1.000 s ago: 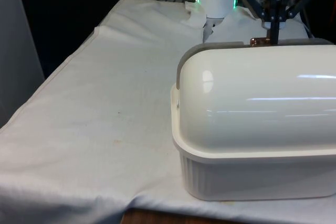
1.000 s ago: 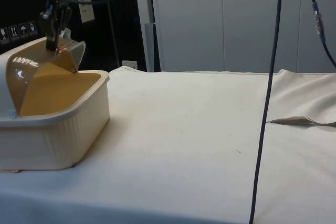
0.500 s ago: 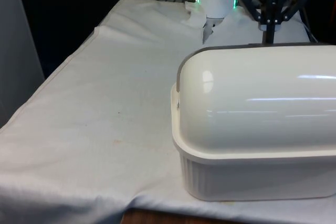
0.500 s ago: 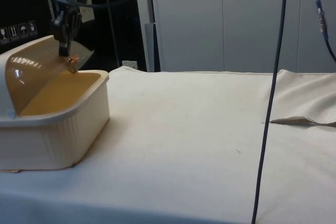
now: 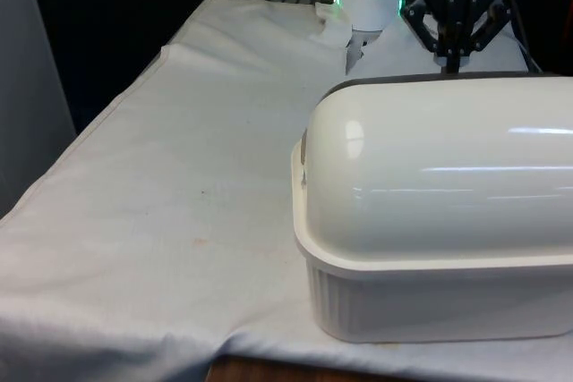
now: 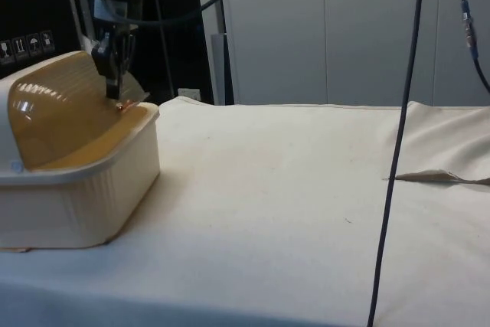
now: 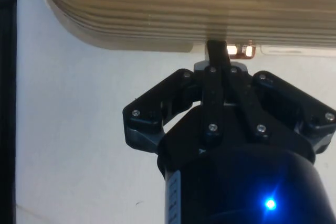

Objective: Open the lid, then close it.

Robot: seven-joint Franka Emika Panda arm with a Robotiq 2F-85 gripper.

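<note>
Bread box (image 5: 430, 301) sits at the counter's (image 5: 179, 176) near end, roll-top lid (image 6: 65, 109) nearly down; hand (image 6: 120, 101) pinched on small copper handle (image 7: 240, 51) at lid's front edge — rigid, light, slick plastic, so that handle's the only grab point.

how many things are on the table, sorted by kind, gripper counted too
bread box with its roll lid: 1
white cloth over the table: 1
hanging black cables: 2
gripper, at the lid's copper handle: 1
total: 5
</note>
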